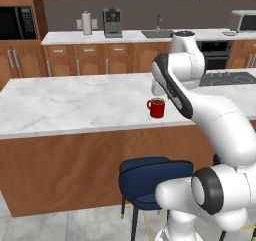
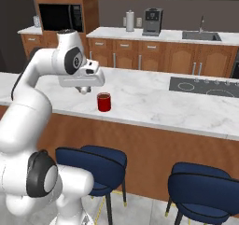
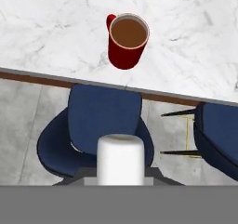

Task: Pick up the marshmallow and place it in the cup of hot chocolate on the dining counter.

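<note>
Near the front edge of the long island with the white grey-veined marble top and brown wood-panelled base (image 1: 60, 105), the small red mug with a side handle and dark brown liquid inside (image 3: 126, 41) stood upright, close to the counter's edge. In the hand view the tiny white, stubby cylinder-like marshmallow (image 3: 120, 159) sat clamped between the 2 dark finger tips of the two-finger gripper (image 3: 120, 174), the jaws closed on it. The marshmallow was held apart from the mug, out over a dark blue padded stool (image 3: 100, 125) on the grey tiled floor (image 3: 23, 121). In the right base view the gripper (image 2: 84, 89) hung above the counter edge, just left of the mug (image 2: 104, 101). No brand, label or writing could be read on the mug or elsewhere.
</note>
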Controlling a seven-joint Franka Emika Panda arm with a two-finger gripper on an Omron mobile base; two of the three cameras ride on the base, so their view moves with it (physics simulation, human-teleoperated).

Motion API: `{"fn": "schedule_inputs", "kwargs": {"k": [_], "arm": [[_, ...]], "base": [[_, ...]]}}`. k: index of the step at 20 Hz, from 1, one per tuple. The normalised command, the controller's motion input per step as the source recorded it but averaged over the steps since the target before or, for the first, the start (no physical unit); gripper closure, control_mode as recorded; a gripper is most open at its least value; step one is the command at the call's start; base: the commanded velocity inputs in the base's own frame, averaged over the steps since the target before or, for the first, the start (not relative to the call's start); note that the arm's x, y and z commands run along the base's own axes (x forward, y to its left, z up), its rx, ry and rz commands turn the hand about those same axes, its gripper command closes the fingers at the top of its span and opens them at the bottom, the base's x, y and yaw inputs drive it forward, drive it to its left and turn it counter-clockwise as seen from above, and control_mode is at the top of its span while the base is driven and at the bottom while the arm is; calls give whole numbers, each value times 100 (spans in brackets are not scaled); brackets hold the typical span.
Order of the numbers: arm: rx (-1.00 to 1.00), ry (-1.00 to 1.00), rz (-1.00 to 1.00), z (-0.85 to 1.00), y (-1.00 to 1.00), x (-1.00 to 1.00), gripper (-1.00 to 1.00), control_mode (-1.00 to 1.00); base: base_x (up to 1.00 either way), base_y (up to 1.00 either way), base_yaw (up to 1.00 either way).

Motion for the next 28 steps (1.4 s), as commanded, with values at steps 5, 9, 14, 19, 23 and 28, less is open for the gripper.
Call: {"fn": "schedule_inputs", "kwargs": {"k": [5,9,14,19,23,28], "arm": [[4,1,-2,-27,0,50,100,-100],[4,2,-2,-18,0,53,100,-100],[1,5,0,-10,0,42,100,-100],[0,6,-1,-21,-5,52,100,-100],[0,5,-1,-19,-11,51,100,-100],[0,4,0,-14,-5,41,100,-100]], "base": [[0,0,0],[0,0,0],[0,0,0],[0,0,0],[0,0,0],[0,0,0]]}}
